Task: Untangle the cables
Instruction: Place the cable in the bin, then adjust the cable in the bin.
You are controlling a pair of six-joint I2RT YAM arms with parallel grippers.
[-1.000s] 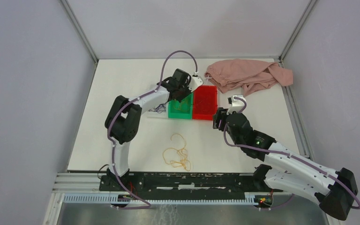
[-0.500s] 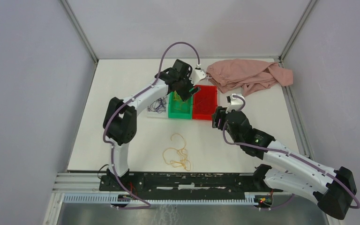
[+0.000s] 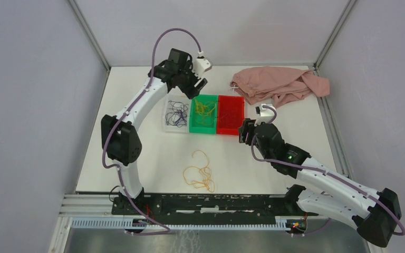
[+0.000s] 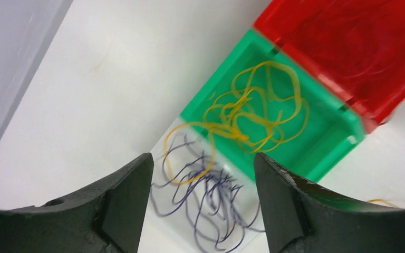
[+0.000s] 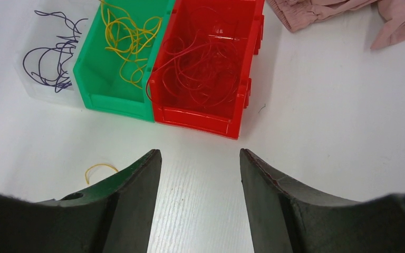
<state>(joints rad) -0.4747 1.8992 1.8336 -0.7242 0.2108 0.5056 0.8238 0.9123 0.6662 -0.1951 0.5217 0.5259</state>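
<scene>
Left jaws, open and empty, have lifted off the green plastic bin (image 5: 113, 100) toward the overhead view's upper centre. Thin yellow wire strands (image 4: 253, 105) now lie looped inside the bin, one loop overhanging the clear tray (image 5: 50, 95) of dark purple strands (image 4: 211, 200); that drop appears done. Right jaws, open and empty, hover before the glossy red bin (image 5: 200, 118). A floppy yellow-orange tangle (image 3: 200, 171) awaits, lower centre of the white surface (image 3: 137, 158).

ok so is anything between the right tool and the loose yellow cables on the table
Nothing visible. The right tool hangs open by the red bin's near right corner. The loose yellow cables lie nearer the arm bases and to its left, with only bare table between them.
</scene>
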